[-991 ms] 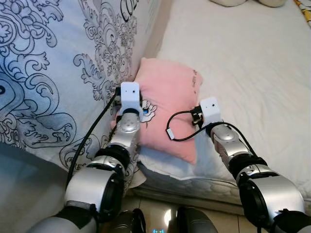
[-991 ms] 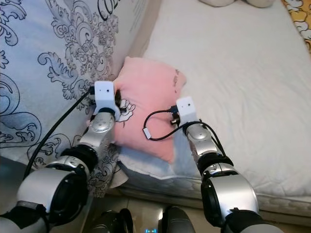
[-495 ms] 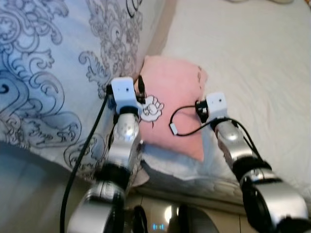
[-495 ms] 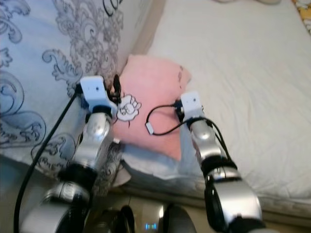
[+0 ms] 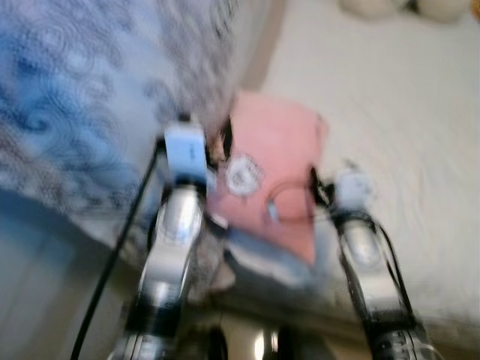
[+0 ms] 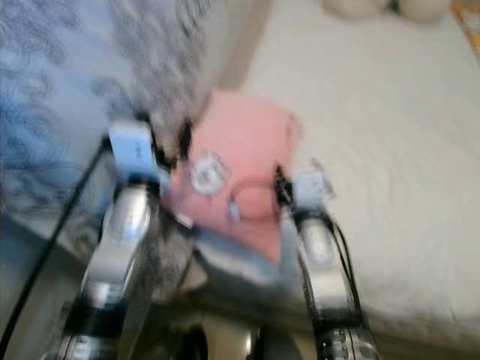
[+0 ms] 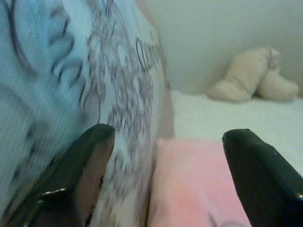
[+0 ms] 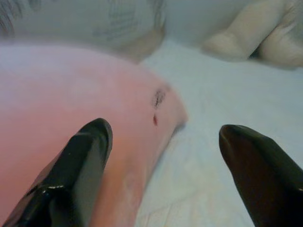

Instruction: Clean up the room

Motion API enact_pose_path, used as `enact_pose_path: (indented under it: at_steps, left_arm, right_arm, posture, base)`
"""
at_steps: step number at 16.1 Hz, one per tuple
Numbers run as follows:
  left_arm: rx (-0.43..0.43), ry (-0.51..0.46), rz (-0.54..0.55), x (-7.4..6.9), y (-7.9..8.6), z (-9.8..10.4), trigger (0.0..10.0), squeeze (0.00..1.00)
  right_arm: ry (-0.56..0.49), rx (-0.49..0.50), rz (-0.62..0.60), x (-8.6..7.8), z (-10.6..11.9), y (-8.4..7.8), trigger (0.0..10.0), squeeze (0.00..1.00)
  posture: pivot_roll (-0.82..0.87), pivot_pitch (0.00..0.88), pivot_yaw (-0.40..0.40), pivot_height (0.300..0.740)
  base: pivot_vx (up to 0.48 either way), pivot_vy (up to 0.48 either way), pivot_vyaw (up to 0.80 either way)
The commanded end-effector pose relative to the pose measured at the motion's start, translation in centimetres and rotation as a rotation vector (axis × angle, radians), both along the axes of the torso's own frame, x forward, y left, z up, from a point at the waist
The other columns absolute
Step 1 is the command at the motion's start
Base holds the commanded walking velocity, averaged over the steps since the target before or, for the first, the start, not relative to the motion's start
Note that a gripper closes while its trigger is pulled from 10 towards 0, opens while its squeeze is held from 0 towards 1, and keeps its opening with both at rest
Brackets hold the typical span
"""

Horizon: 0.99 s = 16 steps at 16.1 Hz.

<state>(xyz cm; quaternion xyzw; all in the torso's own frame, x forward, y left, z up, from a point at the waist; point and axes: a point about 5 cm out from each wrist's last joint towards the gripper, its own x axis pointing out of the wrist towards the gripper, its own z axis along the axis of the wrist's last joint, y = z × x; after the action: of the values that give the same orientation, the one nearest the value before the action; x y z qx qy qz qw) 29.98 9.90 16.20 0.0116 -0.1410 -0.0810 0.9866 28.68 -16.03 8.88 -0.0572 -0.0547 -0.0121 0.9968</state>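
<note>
Pink and soft, a pillow [image 5: 277, 161] is lying at the near edge of a bed [image 5: 405, 135], its left side pressing against a blue-patterned quilt [image 5: 90, 97] that is piled up on the left. The head views are blurring, so fine detail is hard to read.

The left gripper [image 7: 165, 175] is rising above the seam where the pillow is meeting the quilt; its two black fingers [image 7: 80, 175] are standing spread wide apart, one in front of the quilt and the other over the pillow, holding nothing. The right gripper [image 8: 165, 175] is hovering at the pillow's right edge, its fingers [image 8: 80, 170] also spread wide, one over the pink fabric and the other over the pale sheet, pinching nothing. A black cable [image 5: 289, 210] is looping from the right wrist across the pillow.

Farther off, near the wall, a cream stuffed toy [image 7: 253, 73] is resting on the sheet, well apart from the pillow.
</note>
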Motion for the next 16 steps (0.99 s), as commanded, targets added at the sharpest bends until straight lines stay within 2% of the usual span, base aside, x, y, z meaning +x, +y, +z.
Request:
enact_pose_path:
  at_steps: [1, 3, 4, 5, 6, 7, 10, 12, 13, 16]
  left_arm:
    - [0.024, 0.058, 0.025, -0.5, 1.2, -1.4, 10.0, 1.0]
    - [0.056, 0.117, 0.047, -1.1, 2.2, -3.0, 10.0, 1.0]
    - [0.067, 0.136, 0.015, -1.6, 2.4, -3.8, 10.0, 1.0]
    - [0.051, 0.182, -0.001, -2.1, 2.6, -4.6, 10.0, 0.0]
    - [0.031, 0.22, 0.021, -2.2, 2.8, -5.3, 10.0, 0.0]
    - [0.014, 0.249, 0.047, -2.1, 3.0, -5.9, 10.0, 0.0]
    - [-0.004, 0.281, 0.09, -1.1, 3.5, -6.8, 10.0, 0.0]
    - [-0.01, 0.298, 0.094, -1.0, 4.4, -7.5, 10.0, 0.0]
    - [-0.02, 0.284, 0.069, -1.0, 4.2, -7.3, 10.0, 0.0]
    - [-0.033, 0.236, 0.016, -0.4, 3.1, -6.5, 10.0, 0.0]
  right_arm:
    - [-0.035, 0.017, -0.026, -1.3, 0.7, -0.8, 10.0, 1.0]
    - [-0.007, 0.033, -0.048, -2.9, 0.1, -1.4, 10.0, 1.0]
    - [0.025, 0.036, -0.042, -3.3, -0.4, -1.6, 10.0, 1.0]
    - [0.045, 0.031, -0.041, -3.5, -0.6, -1.7, 10.0, 1.0]
    - [0.083, 0.034, -0.048, -3.4, -0.9, -1.8, 10.0, 0.17]
    - [0.096, 0.035, -0.076, -2.9, -1.0, -2.0, 10.0, 0.0]
    - [0.098, 0.036, -0.093, -1.4, -1.2, -1.7, 10.0, 0.0]
    - [0.061, 0.056, -0.078, -1.8, -0.9, -1.4, 10.0, 0.0]
    - [0.058, 0.062, -0.065, -2.0, -1.0, -1.2, 10.0, 0.0]
    - [0.055, 0.042, -0.074, -1.3, -1.1, -1.1, 10.0, 0.0]
  posture:
    - [-0.18, 0.0, 0.034, 0.74]
    - [-0.18, 0.0, 0.034, 0.74]
    - [-0.18, 0.0, 0.036, 0.74]
    - [-0.18, 0.0, 0.039, 0.74]
    - [-0.18, 0.0, 0.042, 0.74]
    - [-0.19, 0.0, 0.045, 0.74]
    - [-0.19, 0.0, 0.058, 0.74]
    - [-0.2, 0.0, 0.061, 0.74]
    - [-0.2, 0.0, 0.064, 0.74]
    - [-0.21, 0.0, 0.07, 0.74]
  base:
    - [0.0, 0.0, 0.0]
    - [0.0, 0.0, 0.0]
    - [0.0, 0.0, 0.0]
    - [0.0, 0.0, 0.0]
    - [0.0, 0.0, 0.0]
    - [0.0, -0.472, 0.0]
    - [0.0, -0.466, 0.0]
    - [0.0, -0.459, 0.0]
    - [0.0, -0.454, 0.0]
    - [0.0, -0.43, 0.0]
